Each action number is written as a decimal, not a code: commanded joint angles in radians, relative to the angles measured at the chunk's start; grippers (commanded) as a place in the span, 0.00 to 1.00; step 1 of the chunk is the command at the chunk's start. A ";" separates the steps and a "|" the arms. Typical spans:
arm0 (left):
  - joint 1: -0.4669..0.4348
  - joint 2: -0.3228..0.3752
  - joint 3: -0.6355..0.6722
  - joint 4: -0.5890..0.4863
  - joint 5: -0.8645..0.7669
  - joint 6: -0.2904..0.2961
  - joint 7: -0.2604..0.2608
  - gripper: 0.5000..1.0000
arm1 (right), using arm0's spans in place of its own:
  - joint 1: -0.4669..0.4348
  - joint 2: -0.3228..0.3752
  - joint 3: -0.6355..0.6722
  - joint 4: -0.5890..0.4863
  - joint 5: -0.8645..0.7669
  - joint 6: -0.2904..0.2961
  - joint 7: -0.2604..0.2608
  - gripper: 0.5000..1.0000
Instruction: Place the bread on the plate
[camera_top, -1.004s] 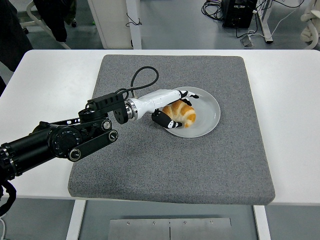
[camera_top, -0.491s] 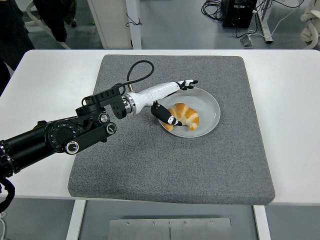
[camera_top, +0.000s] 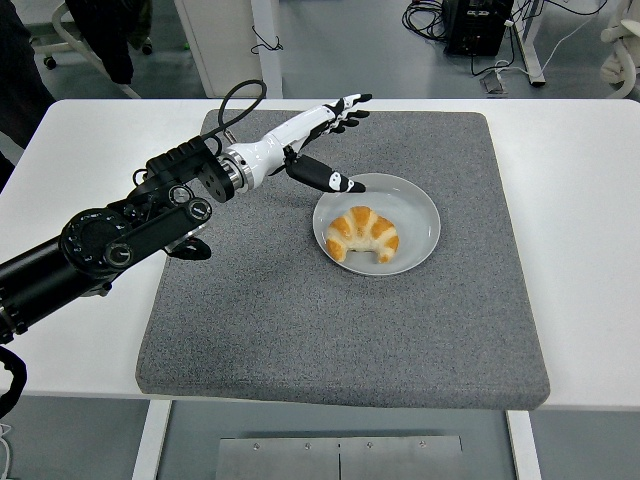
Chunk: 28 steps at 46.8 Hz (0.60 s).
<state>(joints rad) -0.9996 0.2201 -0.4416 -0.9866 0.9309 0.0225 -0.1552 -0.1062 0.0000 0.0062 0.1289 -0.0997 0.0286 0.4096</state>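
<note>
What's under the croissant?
The croissant lies on the grey plate, which sits on a grey mat. The plate's part beneath the bread is hidden. The left hand is open, above the mat.

Left arm (camera_top: 110, 245) is showing a black, chunky segmented body with round silver-capped joints and small screws. A black cable (camera_top: 235, 105) is looping above the wrist, where a silver ring is meeting a white forearm shell. Left hand (camera_top: 325, 150) is showing white with black fingertips and joints.
</note>
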 joint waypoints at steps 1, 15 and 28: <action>0.006 0.019 -0.008 0.000 -0.070 0.004 0.000 0.94 | 0.000 0.000 0.000 0.000 0.000 0.001 0.000 1.00; 0.009 0.064 -0.026 0.002 -0.230 0.017 -0.009 0.94 | 0.000 0.000 0.000 0.000 0.000 0.001 0.000 1.00; 0.058 0.062 -0.147 0.009 -0.417 0.054 -0.010 0.94 | 0.000 0.000 0.000 0.000 0.000 0.001 0.000 1.00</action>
<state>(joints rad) -0.9523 0.2831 -0.5622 -0.9813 0.5666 0.0660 -0.1661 -0.1067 0.0000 0.0061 0.1288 -0.0997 0.0290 0.4096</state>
